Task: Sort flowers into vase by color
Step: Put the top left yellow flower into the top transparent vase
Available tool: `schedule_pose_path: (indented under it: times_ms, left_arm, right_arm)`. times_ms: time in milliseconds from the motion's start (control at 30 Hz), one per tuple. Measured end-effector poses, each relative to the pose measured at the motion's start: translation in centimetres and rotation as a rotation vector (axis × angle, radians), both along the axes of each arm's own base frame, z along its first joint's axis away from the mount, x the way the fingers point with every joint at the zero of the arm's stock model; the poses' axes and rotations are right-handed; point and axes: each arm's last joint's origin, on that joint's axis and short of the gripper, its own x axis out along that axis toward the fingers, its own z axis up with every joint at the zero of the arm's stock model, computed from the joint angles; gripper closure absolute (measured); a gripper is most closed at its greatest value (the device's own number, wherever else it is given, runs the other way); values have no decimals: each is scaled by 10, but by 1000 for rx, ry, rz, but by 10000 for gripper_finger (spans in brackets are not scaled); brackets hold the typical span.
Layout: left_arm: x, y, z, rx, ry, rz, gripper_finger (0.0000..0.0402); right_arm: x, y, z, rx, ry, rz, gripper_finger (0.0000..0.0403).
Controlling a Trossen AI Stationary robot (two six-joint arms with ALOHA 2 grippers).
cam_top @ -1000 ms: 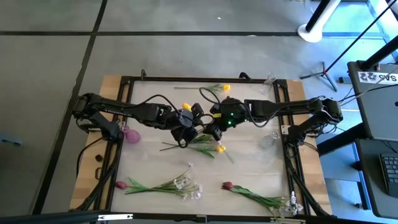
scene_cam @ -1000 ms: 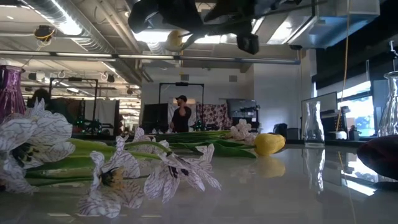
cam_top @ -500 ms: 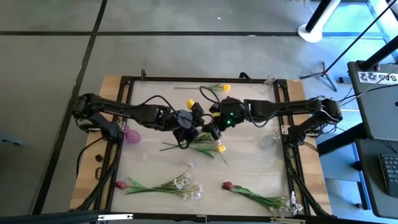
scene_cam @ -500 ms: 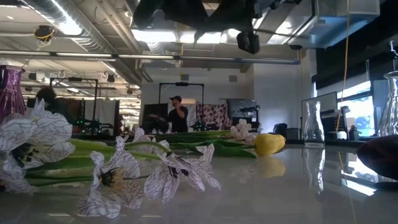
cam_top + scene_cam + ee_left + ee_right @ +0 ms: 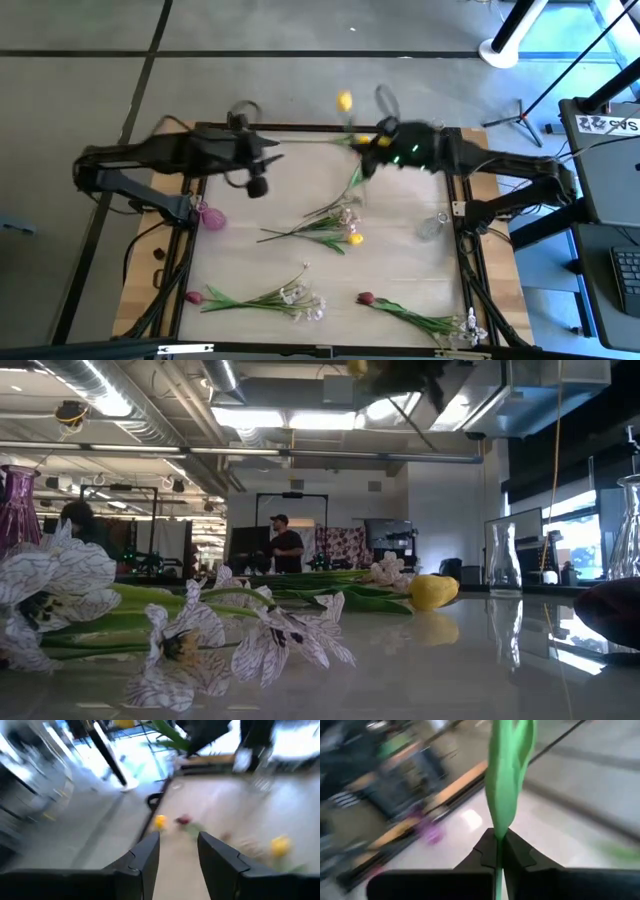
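Green leaf and thin stem of an artificial yellow tulip (image 5: 509,765) are pinched between the closed dark fingers of the right claw (image 5: 498,846). From above, that claw (image 5: 372,150) sits near the far edge of the pale surface (image 5: 400,260), toward its right side, with the yellow tulip head (image 5: 344,101) raised beyond the black frame and the leaves up near the head.

Over the far left part of the surface the left claw (image 5: 262,170) is lifted and holds nothing; the left wrist view shows its two dark fingers (image 5: 145,855) spread apart with an empty gap between them.

Loose flowers lie flat on the surface. Near the centre is a cluster of green stems with a second yellow tulip head (image 5: 356,239) and small white blossoms (image 5: 345,214). Toward the near left lies a dark red tulip on a long green stem (image 5: 195,297), with a spray of white blossoms (image 5: 300,298) close beside it. Toward the near right lies another dark red tulip (image 5: 366,298), its stem running to more white blossoms (image 5: 468,326) at the corner.

A purple glass vase (image 5: 211,216) stands at the left edge, and a clear glass vase (image 5: 430,228) at the right edge. In the low view, white petals (image 5: 190,640) fill the foreground, and a person (image 5: 283,543) stands in the room behind.
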Motion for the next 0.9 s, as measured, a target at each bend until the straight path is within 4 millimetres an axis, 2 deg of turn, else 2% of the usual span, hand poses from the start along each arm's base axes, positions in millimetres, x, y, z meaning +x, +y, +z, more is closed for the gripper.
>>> schedule_pose_path:
  times_ms: [167,300,533,767,900]
  left_arm:
    - [-33,-4,4,-210,-184,59,271]
    - [-39,-6,-6,-277,-279,89,271]
    - [-18,-9,-22,-322,-424,77,271]
    - [13,-8,-31,-346,-469,123,271]
    - [29,-8,-35,-357,-487,129,271]
  right_arm:
    - [-42,-37,21,-273,76,-349,396]
    - [-72,-58,20,-414,138,-660,397]
    - [-101,-83,-17,-572,149,-918,397]
    - [-120,-99,-54,-613,158,-1049,390]
    - [-129,-103,-62,-655,128,-1104,395]
